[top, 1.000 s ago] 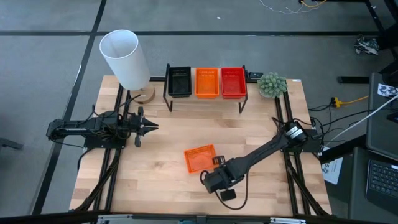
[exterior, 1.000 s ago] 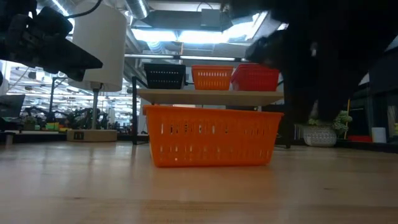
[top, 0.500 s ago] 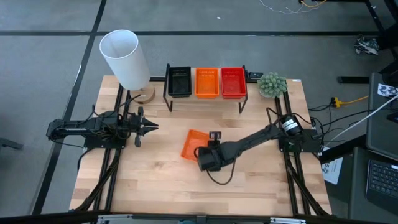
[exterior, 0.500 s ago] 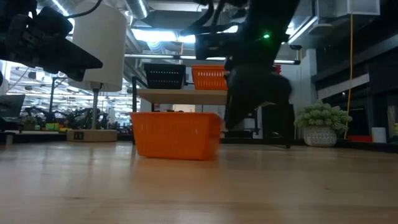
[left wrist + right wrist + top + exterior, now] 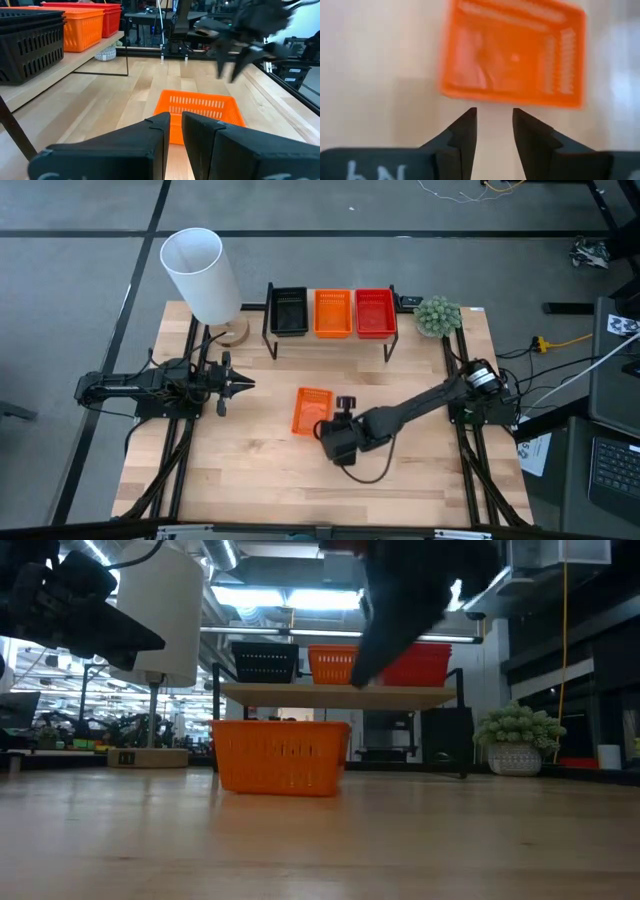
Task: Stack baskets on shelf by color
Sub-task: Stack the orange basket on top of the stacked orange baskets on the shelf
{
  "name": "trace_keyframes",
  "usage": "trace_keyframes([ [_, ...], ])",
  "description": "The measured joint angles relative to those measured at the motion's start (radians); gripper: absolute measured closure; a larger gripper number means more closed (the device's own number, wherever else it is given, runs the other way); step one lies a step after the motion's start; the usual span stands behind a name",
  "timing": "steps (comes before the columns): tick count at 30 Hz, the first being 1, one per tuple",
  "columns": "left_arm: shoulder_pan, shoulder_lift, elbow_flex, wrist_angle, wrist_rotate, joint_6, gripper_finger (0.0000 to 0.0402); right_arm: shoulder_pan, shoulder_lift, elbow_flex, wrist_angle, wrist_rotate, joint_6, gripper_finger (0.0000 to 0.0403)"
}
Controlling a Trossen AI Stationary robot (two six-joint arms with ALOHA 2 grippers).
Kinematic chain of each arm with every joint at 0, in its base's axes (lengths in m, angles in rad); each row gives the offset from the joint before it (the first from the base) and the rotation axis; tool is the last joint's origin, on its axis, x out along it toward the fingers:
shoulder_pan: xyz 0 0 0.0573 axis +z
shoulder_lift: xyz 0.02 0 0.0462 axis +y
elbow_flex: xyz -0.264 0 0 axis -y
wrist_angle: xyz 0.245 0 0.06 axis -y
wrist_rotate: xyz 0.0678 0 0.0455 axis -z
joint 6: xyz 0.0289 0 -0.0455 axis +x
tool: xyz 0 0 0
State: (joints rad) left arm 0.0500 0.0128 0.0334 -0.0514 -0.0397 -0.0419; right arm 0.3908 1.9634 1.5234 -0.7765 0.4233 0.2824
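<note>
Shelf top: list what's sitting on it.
On the shelf stand a black basket, an orange basket and a red basket, side by side. How many are nested in each pile cannot be told; inner baskets are covered.

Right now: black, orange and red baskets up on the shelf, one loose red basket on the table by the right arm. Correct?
Not quite. The loose basket on the table is orange, not red, as the high view shows. The rest holds: black, orange and red baskets sit on the shelf.

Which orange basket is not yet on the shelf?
The lone orange basket on the table, just ahead of the right hand; the other orange one sits mid-shelf.
</note>
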Motion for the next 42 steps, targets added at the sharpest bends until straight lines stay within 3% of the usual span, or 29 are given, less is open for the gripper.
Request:
trace_keyframes([
  [6,0.0,0.0,0.0,0.0,0.0,0.0,0.036,0.043,0.01,-0.006,0.259,-0.041,-0.057,0.0277],
  [11,0.0,0.0,0.0,0.0,0.0,0.0,0.036,0.044,0.047,-0.009,0.354,-0.026,-0.067,0.0277],
  [42,0.0,0.0,0.0,0.0,0.0,0.0,0.036,-0.003,0.159,0.01,0.346,-0.024,-0.056,0.0277],
])
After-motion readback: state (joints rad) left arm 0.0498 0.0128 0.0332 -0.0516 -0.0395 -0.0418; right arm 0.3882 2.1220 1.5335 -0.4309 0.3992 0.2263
